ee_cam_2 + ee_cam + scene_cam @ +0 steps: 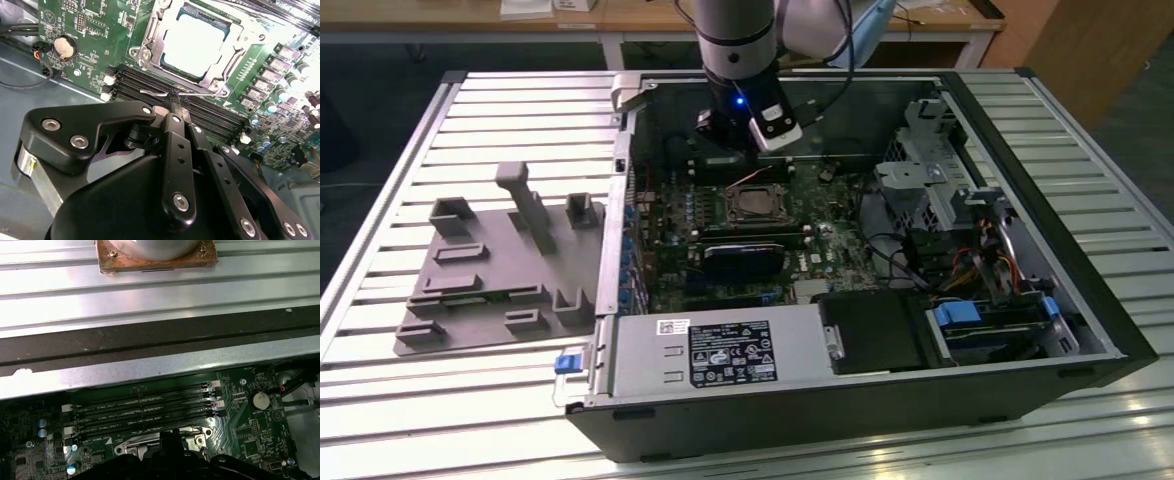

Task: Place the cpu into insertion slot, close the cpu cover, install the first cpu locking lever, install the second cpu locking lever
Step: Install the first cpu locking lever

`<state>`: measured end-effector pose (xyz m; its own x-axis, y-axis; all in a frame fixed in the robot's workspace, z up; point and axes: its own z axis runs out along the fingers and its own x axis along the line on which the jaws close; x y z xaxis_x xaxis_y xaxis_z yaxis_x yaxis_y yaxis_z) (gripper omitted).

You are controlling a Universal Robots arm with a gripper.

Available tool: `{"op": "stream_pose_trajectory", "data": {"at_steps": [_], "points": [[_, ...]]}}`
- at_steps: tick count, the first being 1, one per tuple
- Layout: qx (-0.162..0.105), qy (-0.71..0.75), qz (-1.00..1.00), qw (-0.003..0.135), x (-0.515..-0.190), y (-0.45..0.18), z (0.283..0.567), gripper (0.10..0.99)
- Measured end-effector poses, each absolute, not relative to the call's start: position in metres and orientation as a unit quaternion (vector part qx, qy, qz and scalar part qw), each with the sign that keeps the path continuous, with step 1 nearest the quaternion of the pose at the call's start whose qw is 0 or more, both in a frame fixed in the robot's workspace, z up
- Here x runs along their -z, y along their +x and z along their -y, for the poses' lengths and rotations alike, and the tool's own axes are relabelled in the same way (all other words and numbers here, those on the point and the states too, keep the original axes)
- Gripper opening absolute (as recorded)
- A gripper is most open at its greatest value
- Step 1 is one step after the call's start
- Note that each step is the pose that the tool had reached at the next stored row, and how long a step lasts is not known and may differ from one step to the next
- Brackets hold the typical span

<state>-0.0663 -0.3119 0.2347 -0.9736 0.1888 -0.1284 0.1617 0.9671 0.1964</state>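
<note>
Exterior view: the pincer (758, 140) hangs just above the insertion slot (754, 205). Second wrist view: beyond the pressed-together tip, the cpu (197, 42) sits under the lowered cpu cover (150, 37). The tip touches a locking lever (152, 92), which I'd say needs hooking down. First wrist view: memory slots (145, 410) lie just ahead.

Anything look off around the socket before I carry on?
Nothing stands out. In the second wrist view the cpu lies flat and square in the window of the cpu cover, which is down around it. The hand has its tip at the wire lever beside the socket.
</note>
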Motion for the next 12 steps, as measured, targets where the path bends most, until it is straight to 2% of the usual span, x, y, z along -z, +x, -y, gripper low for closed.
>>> {"op": "stream_pose_trajectory", "data": {"at_steps": [12], "points": [[-0.093, 0.091, -0.989, 0.073, -0.2276, -0.0643, 0.3071, 0.106]]}}
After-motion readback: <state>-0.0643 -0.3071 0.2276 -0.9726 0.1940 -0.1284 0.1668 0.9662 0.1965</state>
